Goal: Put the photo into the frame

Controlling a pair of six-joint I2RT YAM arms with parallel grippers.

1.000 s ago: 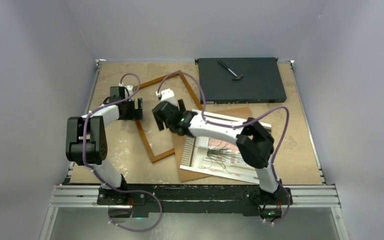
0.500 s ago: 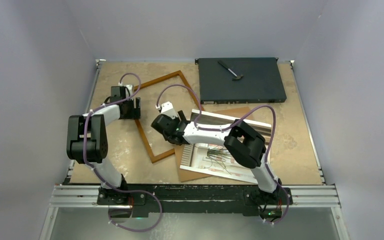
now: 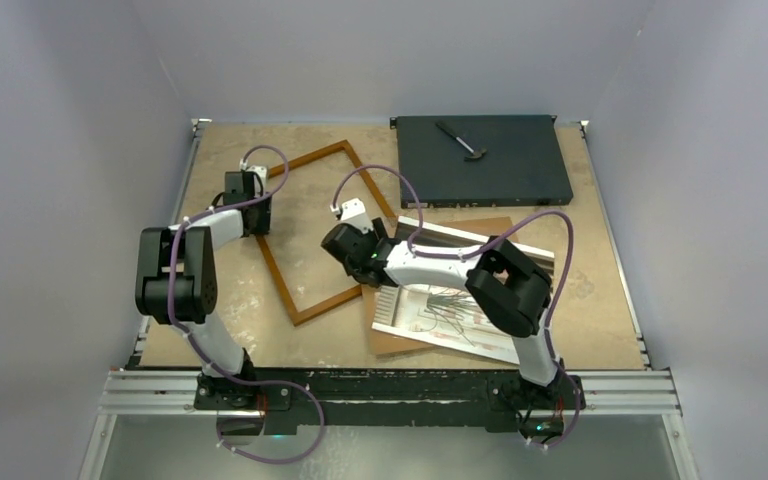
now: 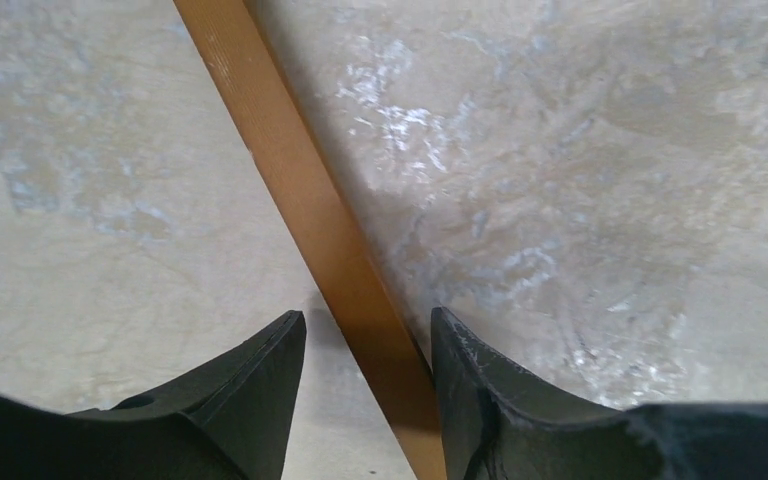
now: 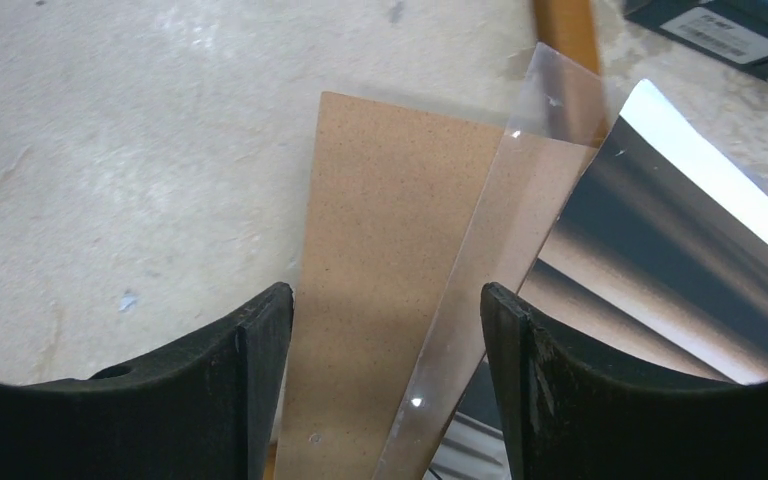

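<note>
Grey walls stand around a sandy, mottled table [image 3: 600, 290], and both arms reach in over it from the near edge. On the left half of the table lies the frame [image 3: 276, 281], thin and orange-brown, flat and turned at an angle, with bare table showing inside it. The left gripper [image 4: 367, 325] is low over the frame's left rail; its two dark fingers stand one on each side of the rail, quite narrow, with only a thin gap at each tip, so the rail is between them but not clamped. The photo [image 3: 450, 315] lies picture side up to the right of the frame, on a brown hardboard sheet [image 3: 385, 340], near the front edge. The right gripper [image 5: 387, 300] is over the left end of this pile, and its fingers are wide apart and hold nothing. Between them, the right wrist view shows the hardboard, a clear sheet [image 5: 505, 210] lying across it, and the glossy edge of the photo further right. At the far right of the table rests a flat black box [image 3: 500, 170] with a small tool [image 3: 460, 140] on top.
</note>
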